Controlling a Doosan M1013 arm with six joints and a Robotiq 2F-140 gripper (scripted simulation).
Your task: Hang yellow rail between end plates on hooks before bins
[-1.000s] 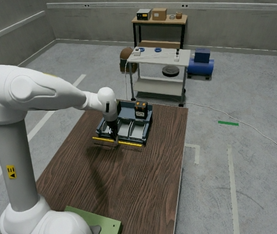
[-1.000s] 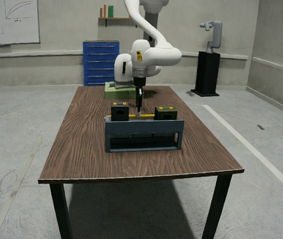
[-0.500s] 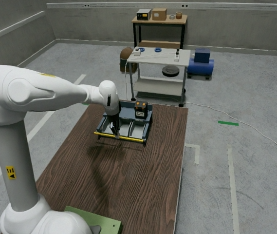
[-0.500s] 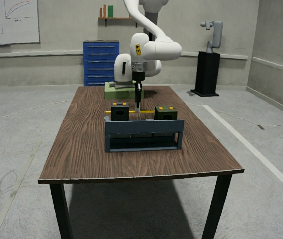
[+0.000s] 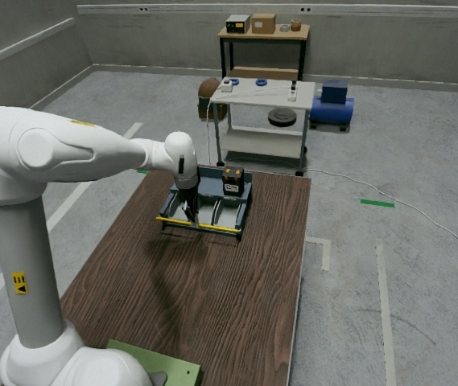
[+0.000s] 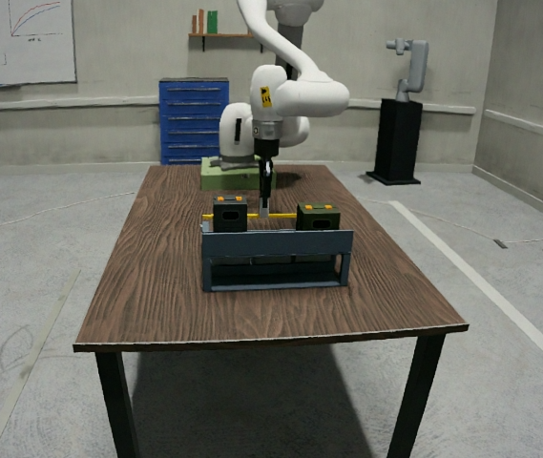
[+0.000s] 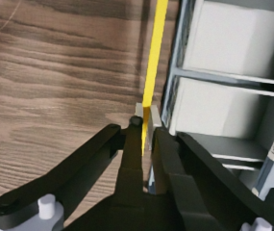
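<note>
The yellow rail (image 5: 216,227) (image 6: 281,215) (image 7: 156,53) runs level along the front edge of the blue-grey bin rack (image 5: 243,207) (image 6: 276,242) (image 7: 174,63), close against it. My gripper (image 5: 191,217) (image 6: 263,213) (image 7: 144,114) comes down from above and is shut on the rail near its middle. The hooks and their end plates are too small to make out, so I cannot tell whether the rail sits between the plates.
A black box (image 5: 233,181) (image 6: 230,213) and a dark green box (image 6: 317,216), both with orange buttons, stand on the rack's far side. The wooden table (image 5: 179,290) (image 6: 162,276) bears the rack. The arm's green base plate (image 5: 171,367) (image 6: 221,179) is at the table's end. A white cart (image 5: 262,100) stands beyond the table.
</note>
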